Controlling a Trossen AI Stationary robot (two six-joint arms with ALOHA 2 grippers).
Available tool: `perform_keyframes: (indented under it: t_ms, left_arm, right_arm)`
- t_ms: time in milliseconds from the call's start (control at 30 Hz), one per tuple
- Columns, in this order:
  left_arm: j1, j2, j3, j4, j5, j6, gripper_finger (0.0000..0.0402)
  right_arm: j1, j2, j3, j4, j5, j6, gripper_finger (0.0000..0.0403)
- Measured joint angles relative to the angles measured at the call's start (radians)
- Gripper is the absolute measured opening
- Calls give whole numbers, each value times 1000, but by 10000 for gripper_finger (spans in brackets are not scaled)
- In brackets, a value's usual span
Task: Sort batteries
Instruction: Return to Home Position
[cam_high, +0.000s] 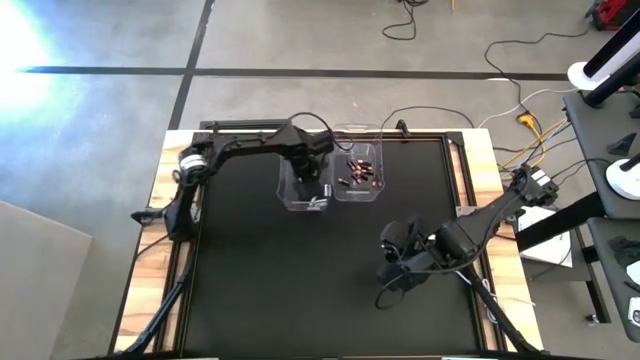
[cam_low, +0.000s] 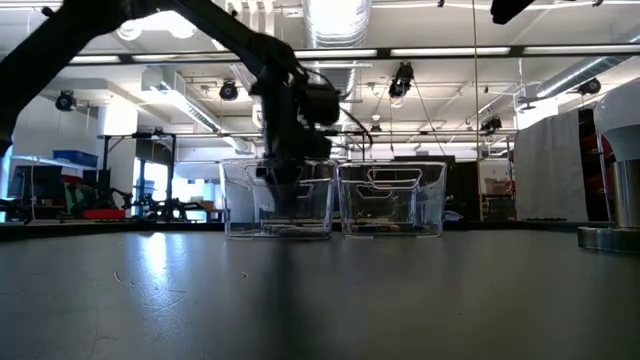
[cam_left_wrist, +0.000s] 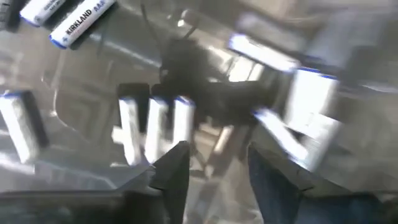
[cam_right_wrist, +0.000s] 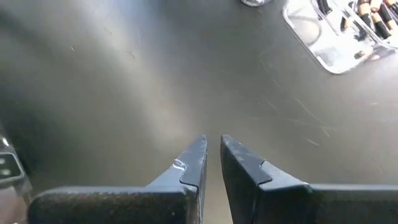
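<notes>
The batteries are small, rigid, smooth-jacketed cylinders. I judge them dense for their size, not fragile, and apt to roll or squirt out of a loose pinch. The best hold is across the middle of the barrel, with the fingers square to its long axis. The white AAA batteries (cam_left_wrist: 155, 124) lie scattered on the floor of the left clear bin (cam_high: 288, 195), several side by side and others at odd angles. The dark batteries (cam_high: 362, 172) with copper ends lie in a loose heap in the right clear bin (cam_high: 350, 192), which stands just beside the first. I see no battery loose on the black table (cam_high: 300, 290) in the high view, but the sorting looks still under way. The left gripper (cam_left_wrist: 217, 165) hangs over the left bin, dipping into its mouth, its fingers spread and holding nothing. The right gripper (cam_right_wrist: 211, 152) hovers over bare table well apart from both bins, its fingers drawn almost together and empty.
</notes>
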Motion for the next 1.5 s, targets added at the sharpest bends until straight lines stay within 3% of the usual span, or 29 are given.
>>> perform_keyframes:
  t_ms: [167, 433, 500, 633, 733, 833, 933, 1033, 1200, 1500]
  left_arm:
    - [-38, -153, 0, -98, 50, -41, 162]
    - [-182, -431, -17, -120, 54, -18, 164]
    - [-219, -495, -37, -121, 6, -50, 164]
    - [-303, -615, -103, -153, -181, -208, 164]
    - [-377, -701, -162, -234, -327, -293, 164]
    - [-446, -790, -218, -356, -395, -312, 164]
    - [-494, -864, -267, -450, -392, -372, 164]
    - [-535, -948, -332, -441, -382, -524, 164]
    - [-558, -1093, -476, -318, -364, -508, 164]
    - [-559, -1420, -750, -224, -381, -419, 164]
  right_arm:
    - [-44, -3, 0, 73, 52, -68, 38]
    - [-216, 22, 0, 459, 76, -468, 38]
    - [-264, 44, 0, 591, 80, -548, 38]
    - [-339, 90, 0, 770, 76, -669, 38]
    - [-381, 136, -1, 815, 69, -743, 38]
    - [-417, 192, 0, 842, 63, -758, 38]
    - [-450, 263, 0, 867, 7, -752, 38]
    - [-480, 333, 4, 912, -127, -775, 38]
    - [-521, 397, 61, 1006, -376, -818, 38]
    - [-588, 318, 196, 988, -400, -1108, 38]
